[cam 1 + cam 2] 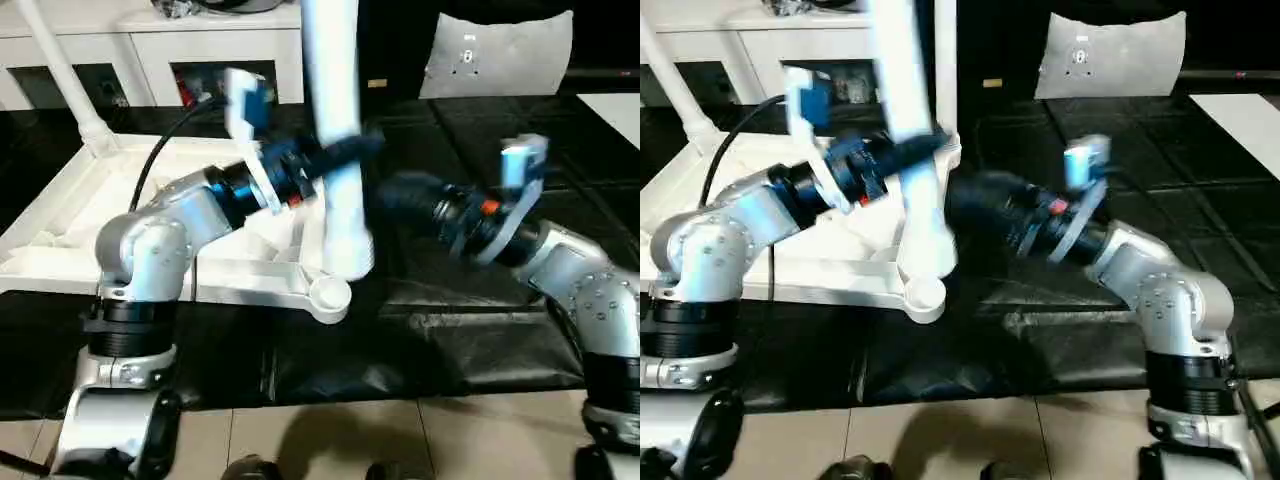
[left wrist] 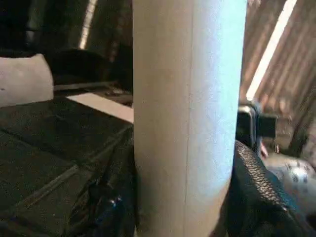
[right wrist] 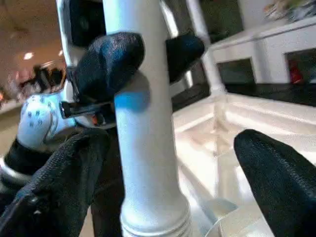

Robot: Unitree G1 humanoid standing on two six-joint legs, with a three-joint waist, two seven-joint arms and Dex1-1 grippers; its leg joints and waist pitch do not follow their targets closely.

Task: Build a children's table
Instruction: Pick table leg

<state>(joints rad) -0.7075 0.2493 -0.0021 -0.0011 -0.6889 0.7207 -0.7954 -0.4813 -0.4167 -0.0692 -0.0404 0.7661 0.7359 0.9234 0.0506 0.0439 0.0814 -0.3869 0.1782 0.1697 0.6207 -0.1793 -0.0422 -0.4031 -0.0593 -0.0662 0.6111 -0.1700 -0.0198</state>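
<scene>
The children's table top (image 1: 60,215) lies upside down, ribs up, on the black cover at the left. One white leg (image 1: 65,75) stands in its far left corner. My left gripper (image 1: 340,152) is shut on a second leg (image 1: 335,100) and holds it upright, its threaded lower end just above the near right corner socket (image 1: 328,295). My right gripper (image 1: 385,195) sits just right of that leg and is open. In the right wrist view its fingers (image 3: 276,173) stand apart on either side of the leg (image 3: 143,148), below the left gripper's fingers (image 3: 108,61).
The black-covered work surface (image 1: 450,330) stretches to the right and ends at a front edge above a tiled floor. White cabinets (image 1: 150,40) stand behind the table top. A pale sheet (image 1: 500,55) lies at the back right.
</scene>
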